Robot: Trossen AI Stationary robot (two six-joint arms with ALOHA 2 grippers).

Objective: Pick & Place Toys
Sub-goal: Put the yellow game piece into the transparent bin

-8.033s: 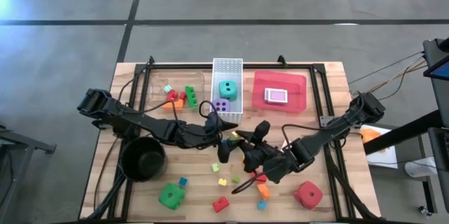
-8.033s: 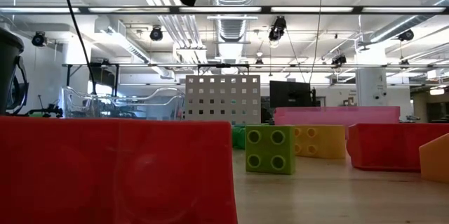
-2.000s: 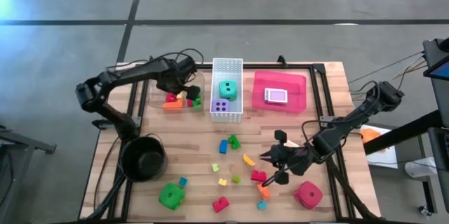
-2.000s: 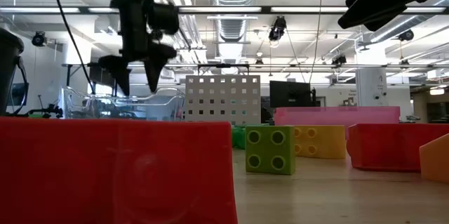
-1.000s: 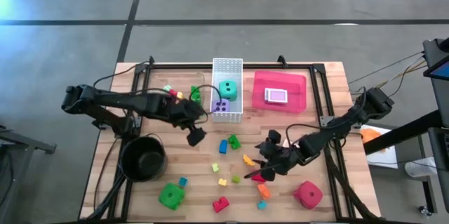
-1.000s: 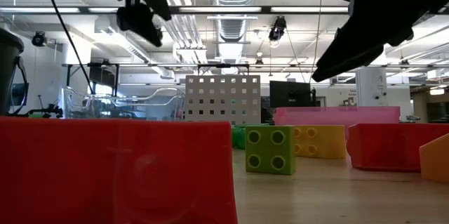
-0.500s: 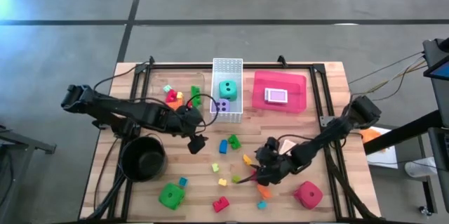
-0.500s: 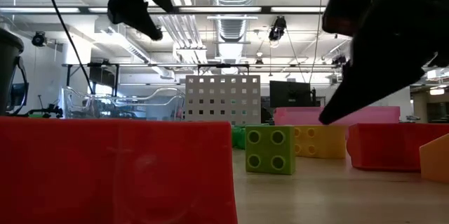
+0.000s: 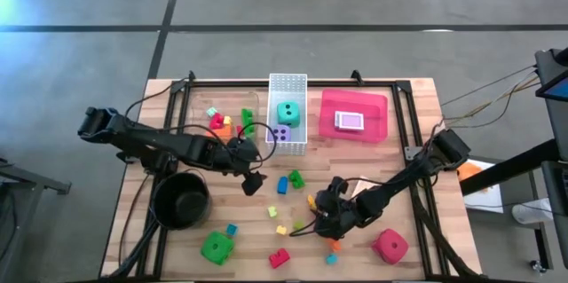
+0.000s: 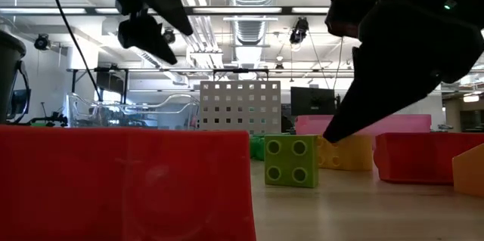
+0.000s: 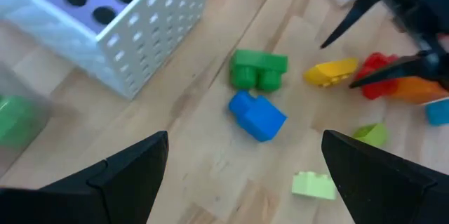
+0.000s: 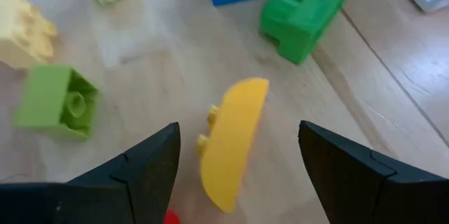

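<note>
Small bricks lie loose on the wooden table: a blue brick (image 9: 282,184), a green brick (image 9: 295,177) and a yellow curved brick (image 9: 313,200). My right gripper (image 12: 238,175) is open low over the yellow brick (image 12: 231,143), one finger on either side and apart from it. My left gripper (image 11: 242,182) is open and empty above the table near the white basket (image 9: 287,145), with the blue brick (image 11: 257,116) and the green brick (image 11: 259,69) ahead of it. A green die (image 9: 216,247) and a red die (image 9: 389,246) sit near the front edge.
The white basket holds a teal die (image 9: 287,113) and a purple die (image 9: 280,133). A red tray (image 9: 377,106) holds a card pack (image 9: 350,121). A clear bin (image 9: 197,114) holds bricks. A black pot (image 9: 182,199) stands front left. More bricks lie by the right gripper (image 9: 315,212).
My right gripper has moved down, coming over the yellow brick, still open. My left gripper has shifted toward the table's left edge and lower. No toy has moved.
</note>
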